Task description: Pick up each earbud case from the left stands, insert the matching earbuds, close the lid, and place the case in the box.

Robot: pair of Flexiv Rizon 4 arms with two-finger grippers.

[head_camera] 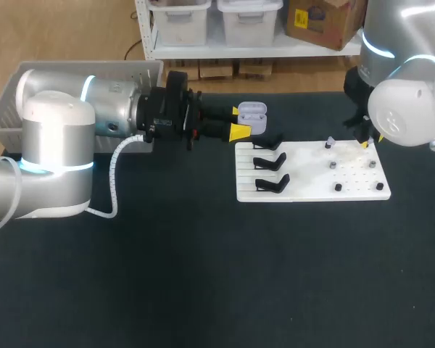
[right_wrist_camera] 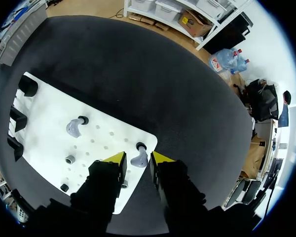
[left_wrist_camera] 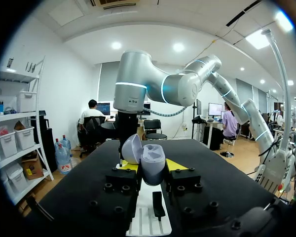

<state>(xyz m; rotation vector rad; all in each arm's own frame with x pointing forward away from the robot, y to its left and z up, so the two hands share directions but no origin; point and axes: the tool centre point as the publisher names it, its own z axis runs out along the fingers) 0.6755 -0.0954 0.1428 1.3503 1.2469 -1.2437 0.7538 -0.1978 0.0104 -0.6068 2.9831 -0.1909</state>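
Observation:
A pale lilac earbud case (head_camera: 251, 112) with its lid up is held above the board's far left corner; my left gripper (head_camera: 238, 122) is shut on it. In the left wrist view the case (left_wrist_camera: 152, 165) stands upright between the yellow tips, lid (left_wrist_camera: 130, 149) tipped back. My right gripper (right_wrist_camera: 138, 159) hangs over the white board's (right_wrist_camera: 44, 143) far right corner, open, its tips closely flanking a lilac earbud (right_wrist_camera: 139, 159) on a peg. A second earbud (right_wrist_camera: 74, 128) sits on another peg. In the head view the right gripper (head_camera: 367, 142) is partly hidden by its arm.
Three black empty stands (head_camera: 270, 163) line the board's (head_camera: 312, 190) left side, and several small pegs (head_camera: 338, 187) dot its right side. A grey box (head_camera: 6, 112) sits at the back left behind my left arm.

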